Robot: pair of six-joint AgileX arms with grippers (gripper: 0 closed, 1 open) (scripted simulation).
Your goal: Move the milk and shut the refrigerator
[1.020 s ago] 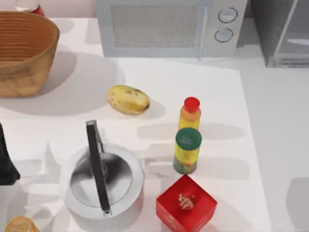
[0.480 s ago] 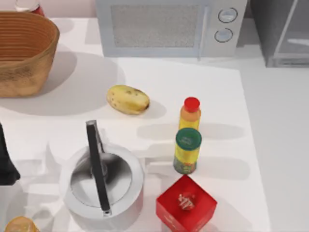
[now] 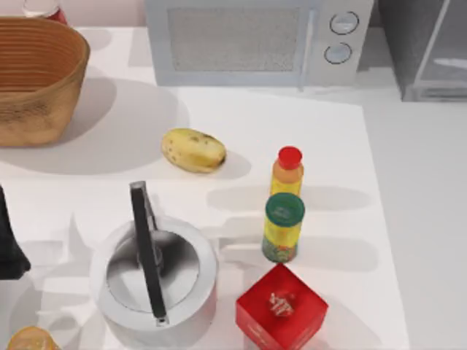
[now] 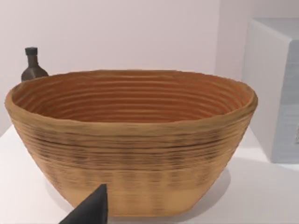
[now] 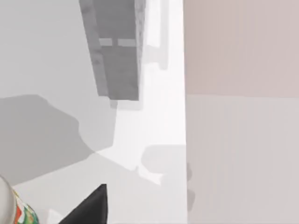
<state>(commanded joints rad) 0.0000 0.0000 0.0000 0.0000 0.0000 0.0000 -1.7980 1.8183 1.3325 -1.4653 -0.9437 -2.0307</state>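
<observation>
Surface (image 3: 408, 219) seen from above, described from left to right. Left arm (image 3: 9, 248) is parked at the left edge, well clear of the goods. Its wrist camera faces the basket (image 3: 36, 80), and the left end effector (image 4: 88, 212) appears as a dark tip. Whether it is open or closed cannot be told, and nothing is seen in its hold. One dark bottle (image 4: 32, 65) stands behind the basket.

One kettle (image 3: 153, 273) sits near the front with its black handle across the top. One potato (image 3: 193, 150) lies on its side between the kettle and the microwave (image 3: 241, 40), which stands against the back edge with two round dials.

Right of centre, one red-capped bottle (image 3: 288, 171), one green-lidded jar (image 3: 282, 227) and one red box (image 3: 281, 306) form a row from back to front. The bottle and the jar stand upright, just beside one another.

One refrigerator (image 3: 427, 51) occupies the far right corner. Its thin-framed door appears to stand out at an angle, presumably left open for loading.

Right end effector (image 5: 91, 207) is out of the top view, beyond the right side, its camera facing the refrigerator. Its opening cannot be told either, and no load is seen in it.

Where the milk stands cannot be told. The door remains to be shut.
</observation>
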